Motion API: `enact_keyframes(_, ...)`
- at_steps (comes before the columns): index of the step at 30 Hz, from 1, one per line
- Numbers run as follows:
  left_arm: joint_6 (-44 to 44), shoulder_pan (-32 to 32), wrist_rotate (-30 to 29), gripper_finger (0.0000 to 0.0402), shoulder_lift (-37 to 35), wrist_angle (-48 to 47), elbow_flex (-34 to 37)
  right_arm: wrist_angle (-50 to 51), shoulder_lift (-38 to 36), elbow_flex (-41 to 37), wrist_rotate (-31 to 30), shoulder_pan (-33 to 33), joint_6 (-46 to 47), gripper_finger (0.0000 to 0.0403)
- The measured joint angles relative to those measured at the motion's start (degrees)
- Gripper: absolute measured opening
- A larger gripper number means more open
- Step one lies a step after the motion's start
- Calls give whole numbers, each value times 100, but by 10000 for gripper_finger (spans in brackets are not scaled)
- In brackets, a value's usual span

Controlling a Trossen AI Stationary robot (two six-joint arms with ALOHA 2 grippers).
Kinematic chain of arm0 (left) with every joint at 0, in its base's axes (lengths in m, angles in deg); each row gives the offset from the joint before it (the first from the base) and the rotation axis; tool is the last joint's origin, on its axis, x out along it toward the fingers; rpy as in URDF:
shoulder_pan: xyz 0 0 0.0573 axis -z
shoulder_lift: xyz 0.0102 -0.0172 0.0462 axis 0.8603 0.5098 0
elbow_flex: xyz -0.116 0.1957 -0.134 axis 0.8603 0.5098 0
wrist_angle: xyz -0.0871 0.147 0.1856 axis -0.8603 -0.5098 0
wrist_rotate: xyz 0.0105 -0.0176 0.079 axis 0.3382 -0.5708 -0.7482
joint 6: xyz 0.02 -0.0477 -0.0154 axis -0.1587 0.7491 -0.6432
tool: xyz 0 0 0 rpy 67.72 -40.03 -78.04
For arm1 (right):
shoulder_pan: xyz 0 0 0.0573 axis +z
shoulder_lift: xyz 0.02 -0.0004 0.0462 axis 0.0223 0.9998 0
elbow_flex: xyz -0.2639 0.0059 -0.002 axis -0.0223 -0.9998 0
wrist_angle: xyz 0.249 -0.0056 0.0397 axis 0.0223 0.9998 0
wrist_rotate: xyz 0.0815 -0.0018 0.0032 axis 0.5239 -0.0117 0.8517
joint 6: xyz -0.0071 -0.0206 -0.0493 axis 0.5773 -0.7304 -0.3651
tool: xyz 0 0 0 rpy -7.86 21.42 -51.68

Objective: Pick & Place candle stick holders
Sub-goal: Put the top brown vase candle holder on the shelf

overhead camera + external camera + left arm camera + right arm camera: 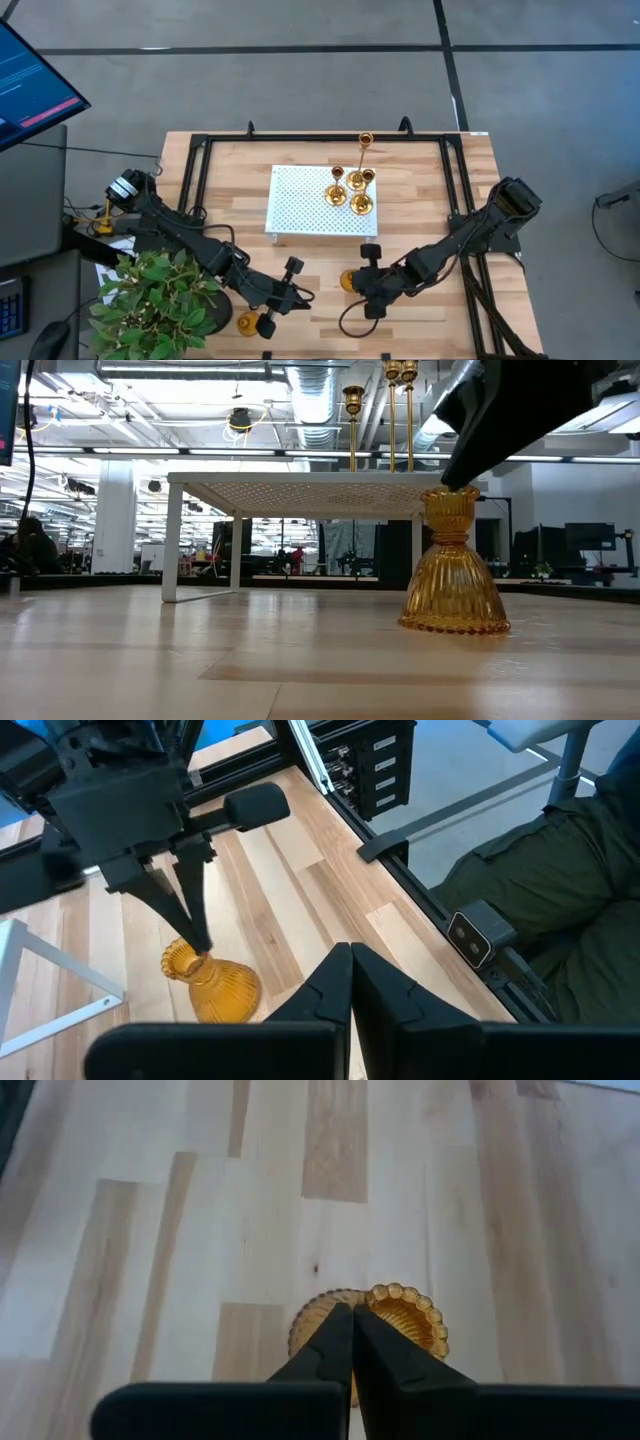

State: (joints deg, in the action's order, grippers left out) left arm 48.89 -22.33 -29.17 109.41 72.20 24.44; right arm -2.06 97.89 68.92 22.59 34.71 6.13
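Pale wood table (420, 210), open workshop room behind. Amber ribbed holder (455, 565) stands upright on the table's near part, in front of the white perforated tray (300, 200). Right gripper (195, 935) directly above it, fingers pressed together, tips at the cup rim; whether they pinch the rim, cannot tell. Three gold holders (352, 185) stand on or beside the tray's far right corner. Left gripper (298, 283) nearby, fingers pressed together, empty. Another holder (252, 322) lies near the potted plant (160, 300).

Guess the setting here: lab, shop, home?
Likely a robotics lab in an open industrial hall: exposed ceiling ducts, a black frame bolted around the wooden table, and a monitor beside it.
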Motion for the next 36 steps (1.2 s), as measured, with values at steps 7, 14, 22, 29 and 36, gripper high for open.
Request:
enact_keyframes(7, 0, 0, 1, 6, 0, 0, 0, 382, -7, 366, -96, 0, -154, 3)
enact_keyframes(14, 0, 0, 1, 6, 0, -2, 2, 648, -19, 390, 83, 22, -256, 2)
enact_keyframes(22, 0, -2, 1, 5, 0, -2, 2, 976, 50, 401, 184, -100, -483, 1)
enact_keyframes(29, 0, -4, 2, 7, 0, 10, 32, 802, 383, 443, 387, -244, -615, 55)
enact_keyframes(36, 199, -2, 3, 7, 0, 4, 324, 736, 475, 451, 420, -273, -597, 85)
